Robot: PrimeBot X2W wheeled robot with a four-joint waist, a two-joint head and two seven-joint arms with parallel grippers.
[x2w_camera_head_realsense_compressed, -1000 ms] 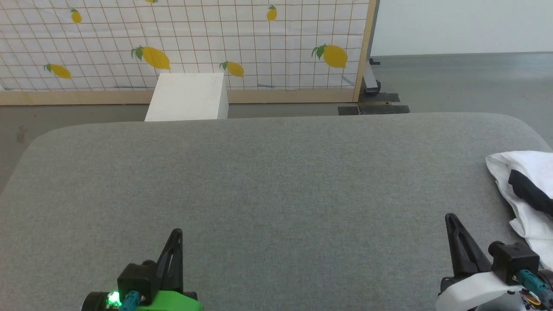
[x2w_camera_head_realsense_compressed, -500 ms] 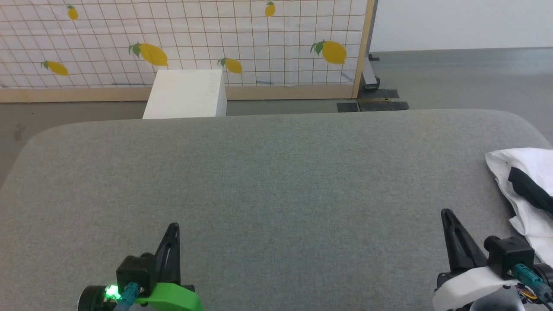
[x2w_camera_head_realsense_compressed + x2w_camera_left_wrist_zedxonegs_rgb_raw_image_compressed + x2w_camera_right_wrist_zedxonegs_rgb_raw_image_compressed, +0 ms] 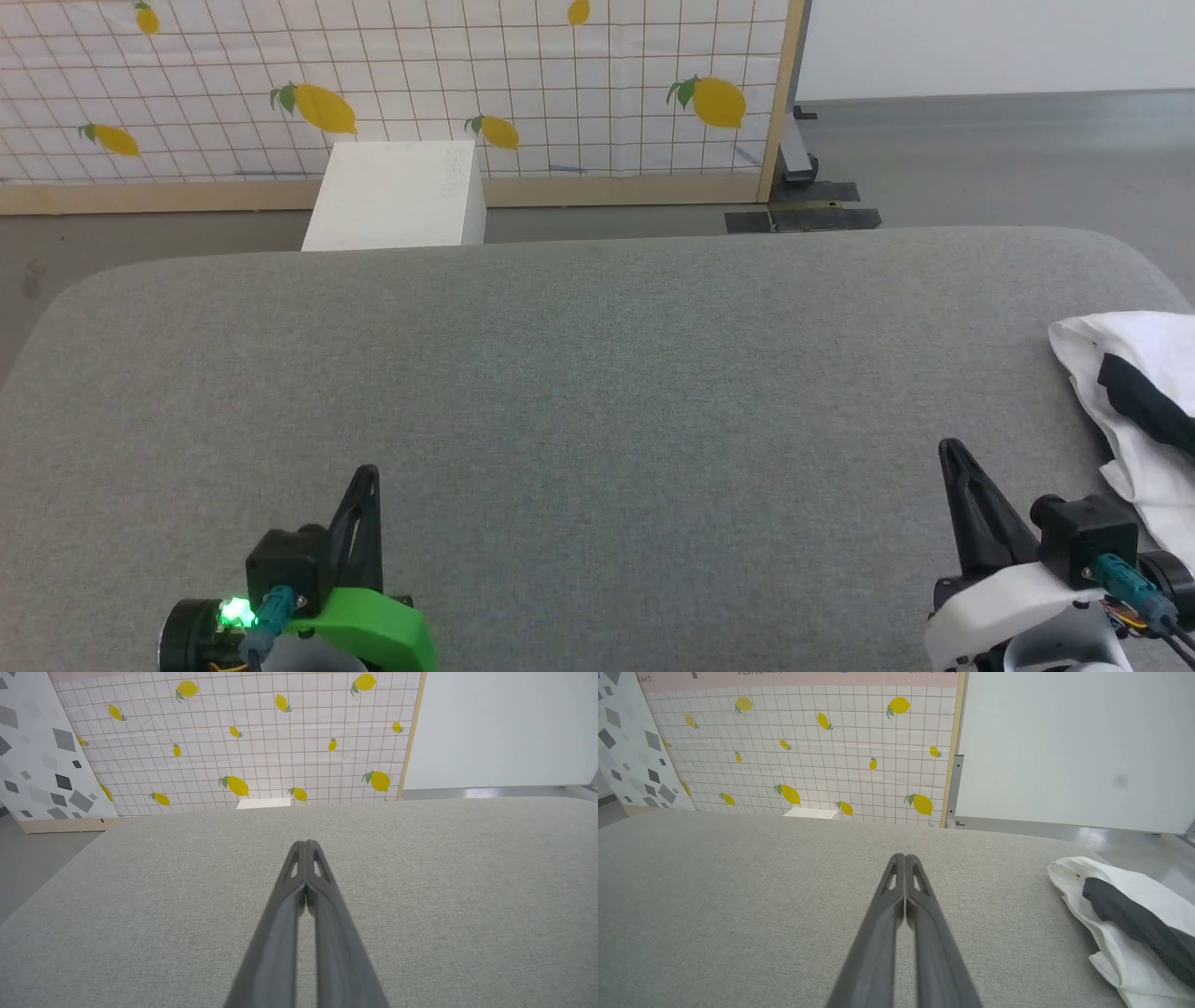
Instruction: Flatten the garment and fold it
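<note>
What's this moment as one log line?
garment: crumpled, untouched, far right | left gripper: shut, empty | right gripper: shut, empty

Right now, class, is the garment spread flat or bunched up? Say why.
Bunched up. The garment lies crumpled at the right edge of the grey surface, white cloth lapped over itself with a black part showing.

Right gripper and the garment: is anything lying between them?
No. In the right wrist view, the stretch from the right gripper to the crumpled garment is bare grey padded surface.
</note>
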